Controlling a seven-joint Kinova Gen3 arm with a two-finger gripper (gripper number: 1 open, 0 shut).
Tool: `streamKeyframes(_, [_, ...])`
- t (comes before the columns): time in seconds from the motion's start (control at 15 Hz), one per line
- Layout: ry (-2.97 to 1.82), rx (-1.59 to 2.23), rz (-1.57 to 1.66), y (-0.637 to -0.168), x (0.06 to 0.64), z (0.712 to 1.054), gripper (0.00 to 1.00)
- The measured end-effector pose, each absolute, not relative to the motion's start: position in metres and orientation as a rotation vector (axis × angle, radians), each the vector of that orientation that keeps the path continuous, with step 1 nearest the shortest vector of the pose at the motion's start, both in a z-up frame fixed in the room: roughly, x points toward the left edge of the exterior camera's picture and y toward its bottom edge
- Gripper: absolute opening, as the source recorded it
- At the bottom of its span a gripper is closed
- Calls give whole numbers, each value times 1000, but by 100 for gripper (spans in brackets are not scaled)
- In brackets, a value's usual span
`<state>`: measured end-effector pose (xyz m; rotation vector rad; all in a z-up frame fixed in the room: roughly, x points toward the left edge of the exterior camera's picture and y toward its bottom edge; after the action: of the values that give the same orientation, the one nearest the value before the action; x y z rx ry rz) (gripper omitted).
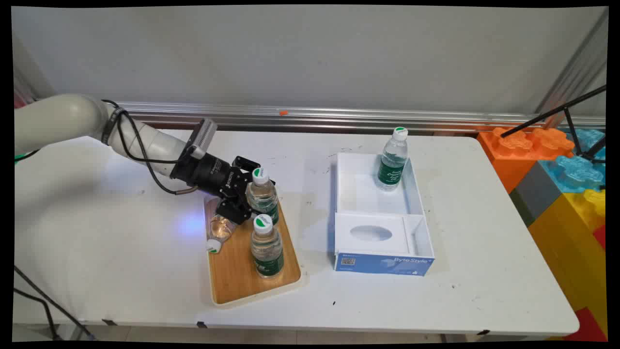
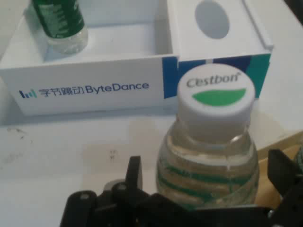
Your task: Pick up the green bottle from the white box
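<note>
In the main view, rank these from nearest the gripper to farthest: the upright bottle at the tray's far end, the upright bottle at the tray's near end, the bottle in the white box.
From the gripper:
1. Far-end tray bottle, between the fingers.
2. Near-end tray bottle, nearer the camera.
3. Boxed bottle, far right.

Cestbon bottle (image 2: 208,156) between the claw (image 2: 206,189) fingers (image 2: 134,176), white box (image 2: 94,80) beyond.

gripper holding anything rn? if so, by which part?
Looks like yes: the hand has its fingers either side of the body of the rear bottle on the wooden tray, below the cap. Firm contact can't be confirmed.
</note>
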<state>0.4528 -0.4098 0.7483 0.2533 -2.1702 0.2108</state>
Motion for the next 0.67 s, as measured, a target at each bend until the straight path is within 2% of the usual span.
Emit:
streamKeyframes(0.33, [-2130,269,220,-403,453,780,100])
streamKeyframes(0.67, [-2082,339,248,-393,463,839,100])
